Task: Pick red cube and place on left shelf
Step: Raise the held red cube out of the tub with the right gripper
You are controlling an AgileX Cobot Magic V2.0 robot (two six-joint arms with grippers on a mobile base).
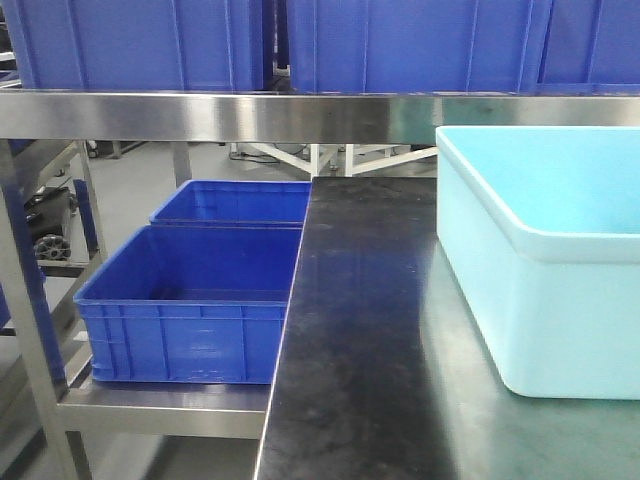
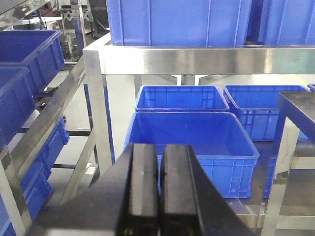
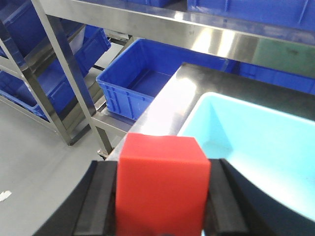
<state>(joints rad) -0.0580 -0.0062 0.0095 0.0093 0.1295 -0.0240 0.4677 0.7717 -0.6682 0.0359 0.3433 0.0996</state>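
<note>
Being pinched by the right gripper [image 3: 162,209] is the red cube [image 3: 162,177]; the left gripper [image 2: 158,194] is seemingly being pressed together.

Warehouse stockroom: steel racks [image 2: 197,60], blue plastic crates [image 1: 180,320], grey floor [image 3: 29,147].

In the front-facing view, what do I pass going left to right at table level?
Stainless steel rack upright → nearer blue plastic crate → black tabletop → pale turquoise plastic tub.
</note>
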